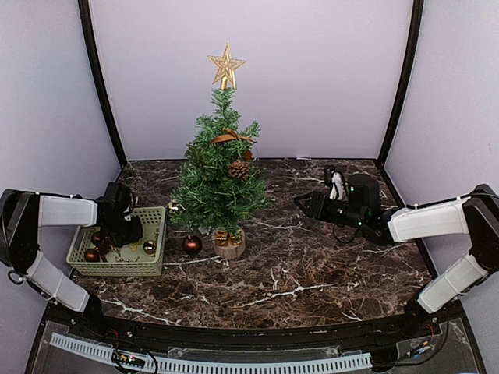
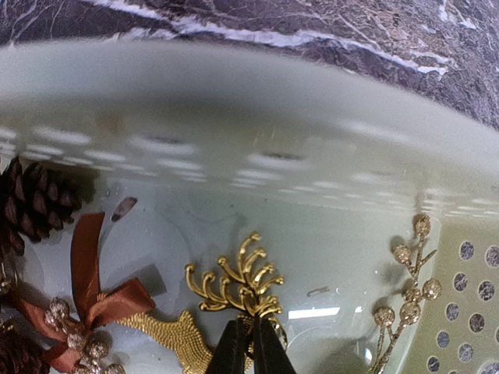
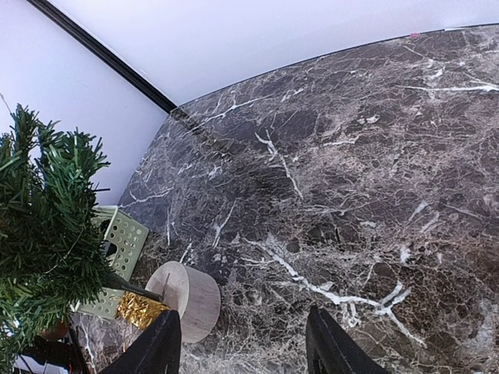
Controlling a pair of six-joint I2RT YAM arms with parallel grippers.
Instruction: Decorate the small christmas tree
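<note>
Counter: dark brown marble with white veining. Small christmas tree: dark green needles, topped by a gold star; brown pine cone and rust-brown bow among the branches; pale wooden stump base with gold foil above it. Bauble beside the base: glossy dark red-brown. Basket: pale green, perforated with round holes. Inside it: gold branching ornament, gold berry sprig, rust-brown ribbon, dark brown cone. Left end effector and right end effector: black. Walls: pale lilac-white, with black corner posts.
</note>
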